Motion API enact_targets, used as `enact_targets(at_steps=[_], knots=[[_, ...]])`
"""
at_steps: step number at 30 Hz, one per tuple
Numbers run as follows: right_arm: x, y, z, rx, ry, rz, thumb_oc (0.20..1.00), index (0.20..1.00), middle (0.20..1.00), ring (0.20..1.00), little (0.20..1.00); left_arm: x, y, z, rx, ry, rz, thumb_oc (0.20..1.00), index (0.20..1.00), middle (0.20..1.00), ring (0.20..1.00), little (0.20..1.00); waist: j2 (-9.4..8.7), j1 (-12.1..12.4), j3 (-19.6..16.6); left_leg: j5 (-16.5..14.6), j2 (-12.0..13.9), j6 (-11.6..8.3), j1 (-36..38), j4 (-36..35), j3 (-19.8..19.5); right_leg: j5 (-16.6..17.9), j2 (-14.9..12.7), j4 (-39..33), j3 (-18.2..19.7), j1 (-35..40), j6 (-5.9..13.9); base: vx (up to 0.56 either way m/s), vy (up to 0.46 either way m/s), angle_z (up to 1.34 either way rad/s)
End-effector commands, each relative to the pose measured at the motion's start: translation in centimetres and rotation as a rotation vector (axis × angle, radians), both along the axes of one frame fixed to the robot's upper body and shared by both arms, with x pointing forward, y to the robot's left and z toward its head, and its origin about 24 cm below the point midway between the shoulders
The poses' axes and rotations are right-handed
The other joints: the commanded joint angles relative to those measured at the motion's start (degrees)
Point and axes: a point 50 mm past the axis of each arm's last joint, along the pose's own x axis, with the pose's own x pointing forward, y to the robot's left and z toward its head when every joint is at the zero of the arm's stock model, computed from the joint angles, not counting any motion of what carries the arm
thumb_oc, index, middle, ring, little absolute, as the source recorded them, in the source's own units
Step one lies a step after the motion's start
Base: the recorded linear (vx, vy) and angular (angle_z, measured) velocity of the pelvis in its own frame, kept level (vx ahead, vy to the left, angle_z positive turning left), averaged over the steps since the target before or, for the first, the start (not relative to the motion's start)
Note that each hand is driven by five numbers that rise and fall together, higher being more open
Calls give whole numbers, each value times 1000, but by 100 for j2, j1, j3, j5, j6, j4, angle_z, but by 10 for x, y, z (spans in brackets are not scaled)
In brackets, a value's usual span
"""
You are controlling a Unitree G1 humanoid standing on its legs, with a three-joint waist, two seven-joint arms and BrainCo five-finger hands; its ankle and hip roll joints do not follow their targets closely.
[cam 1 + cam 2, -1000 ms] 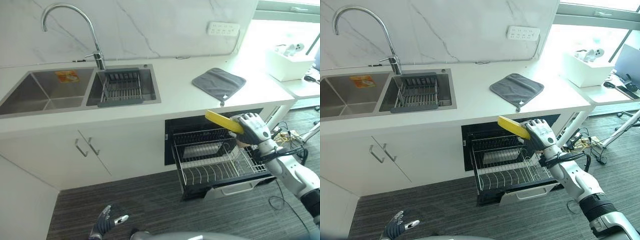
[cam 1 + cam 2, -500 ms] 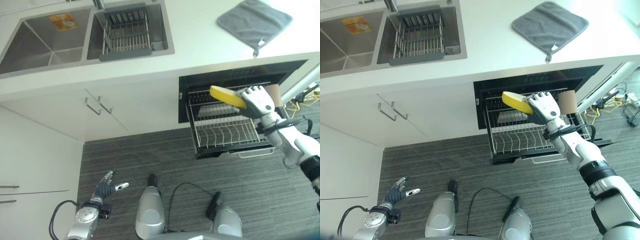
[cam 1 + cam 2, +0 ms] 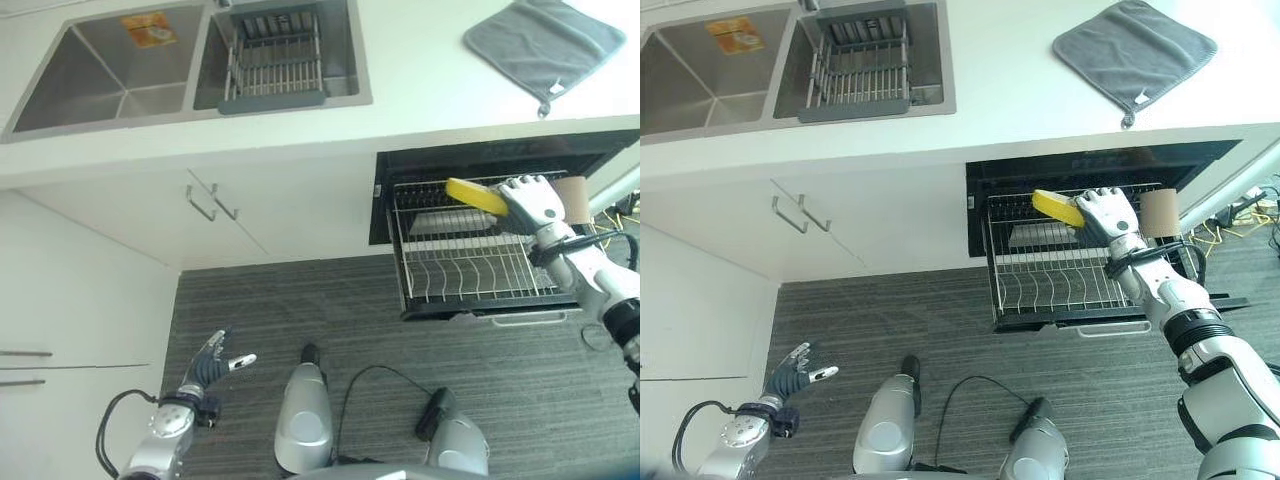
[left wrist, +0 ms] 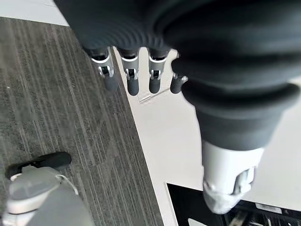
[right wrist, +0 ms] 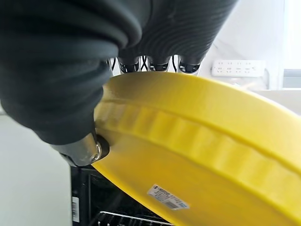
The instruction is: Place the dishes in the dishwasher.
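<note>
My right hand [image 3: 530, 197] is shut on a yellow dish [image 3: 474, 195], thumb under it and fingers over its rim, as the right wrist view shows up close on the yellow dish [image 5: 207, 155]. It holds the dish tilted just above the back of the pulled-out dishwasher rack [image 3: 470, 275], in front of the open dishwasher [image 3: 1080, 170]. A brown cup [image 3: 1160, 212] stands at the rack's right side, next to the hand. My left hand [image 3: 210, 362] hangs low on the left over the floor, fingers straight and empty.
The white counter [image 3: 420, 90] runs above the dishwasher with a grey cloth [image 3: 545, 45] on its right. A double sink [image 3: 120, 65] holds a dark drying rack [image 3: 275, 65]. White cupboard doors with handles [image 3: 212, 197] sit left of the dishwasher.
The camera has tilted further down, so the whole scene has shifted. My right hand with the yellow dish has come lower, closer to the rack. The left hand stays idle.
</note>
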Motion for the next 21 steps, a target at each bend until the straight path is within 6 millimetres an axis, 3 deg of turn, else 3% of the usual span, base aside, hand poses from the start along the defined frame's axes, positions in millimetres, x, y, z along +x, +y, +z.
enact_targets(at_steps=[1,9,21], knots=[[13,5,48,37,-189,5,200,200,200,200,200,-2,5,10,34,-30,-44,1000,1000,1000,1000,1000,-40,117,-234,-90,174,-75,-54,295,-242,-267,-43,524,135,2,55,0,0,0],[18,-7,42,-7,-125,-68,200,200,200,200,200,7,-2,12,16,-60,-62,1000,1000,1000,1000,1000,59,165,-164,-58,186,-77,-135,329,-268,-227,-142,573,122,-86,85,1,-3,1],[29,-7,73,-31,-193,-100,200,200,200,200,200,21,-8,24,-27,-129,-62,1000,1000,1000,1000,1000,336,168,238,-15,132,-62,-796,517,-384,-211,-406,1045,378,-1003,142,-72,10,-1]])
